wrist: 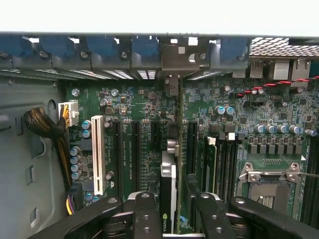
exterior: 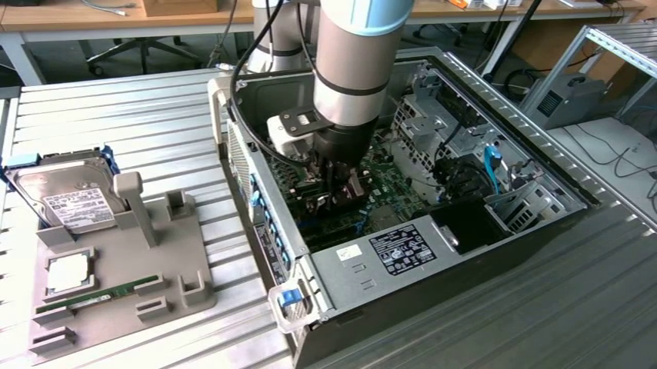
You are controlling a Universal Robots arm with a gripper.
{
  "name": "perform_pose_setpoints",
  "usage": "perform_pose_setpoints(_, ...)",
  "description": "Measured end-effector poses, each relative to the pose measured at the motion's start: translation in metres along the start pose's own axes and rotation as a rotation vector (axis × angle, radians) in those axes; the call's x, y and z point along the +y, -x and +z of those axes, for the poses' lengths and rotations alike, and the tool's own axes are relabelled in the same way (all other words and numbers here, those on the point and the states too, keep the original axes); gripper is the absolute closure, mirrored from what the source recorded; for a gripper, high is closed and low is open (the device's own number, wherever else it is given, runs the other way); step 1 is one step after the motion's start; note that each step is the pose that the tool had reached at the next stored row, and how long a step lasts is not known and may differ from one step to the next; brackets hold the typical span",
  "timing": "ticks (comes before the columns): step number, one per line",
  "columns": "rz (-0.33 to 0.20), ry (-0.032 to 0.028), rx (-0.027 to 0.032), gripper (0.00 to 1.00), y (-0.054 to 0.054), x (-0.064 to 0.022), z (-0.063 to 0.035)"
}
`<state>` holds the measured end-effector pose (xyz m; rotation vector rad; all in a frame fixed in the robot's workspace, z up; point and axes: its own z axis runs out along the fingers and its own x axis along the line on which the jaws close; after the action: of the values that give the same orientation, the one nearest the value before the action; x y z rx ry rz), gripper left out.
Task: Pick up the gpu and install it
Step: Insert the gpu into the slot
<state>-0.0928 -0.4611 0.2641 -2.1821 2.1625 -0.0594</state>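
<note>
Seating the gpu (wrist: 168, 184), a flat green circuit-board card with a black cooler and a silver end bracket, looks to be the step in hand. The card stands on edge inside the open dark metal computer case (exterior: 441, 307), which sits near the middle of the ribbed metal desk (exterior: 123, 131). In the wrist view the gpu rises from the green motherboard (wrist: 139, 109) among the long black expansion slots (wrist: 135, 149). It lies between the white slot (wrist: 97, 154) and the silver processor socket (wrist: 269, 184). Its bracket end meets the case wall that carries the row of blue latches (wrist: 144, 50).

The black gripper (wrist: 175, 199) reaches down into the case (exterior: 334, 181) and straddles the card. Its jaws stand apart only by the card's thickness, and the fingers (wrist: 207, 214) close on it from both sides, so the hold looks clamped rather than loosened.

Whether the card's lower edge is fully home in its slot I cannot tell. By my judgement, whatever remains calls for an even, straight press along the card's top edge and no sideways pull. The bracket must also stay lined up with its opening in the latch wall.
</note>
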Motion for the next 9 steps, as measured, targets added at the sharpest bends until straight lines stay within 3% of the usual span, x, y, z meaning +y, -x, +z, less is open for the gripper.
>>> perform_pose_setpoints(3, 0.000, 0.0003, -0.0009, 0.66, 0.0000, 0.0000, -0.0001)
perform_pose_setpoints(5, 0.000, 0.0027, -0.0051, 0.66, 0.0000, -0.0002, -0.0004)
perform_pose_setpoints(9, 0.002, 0.0150, -0.0129, 0.66, 0.0001, -0.0007, -0.0037)
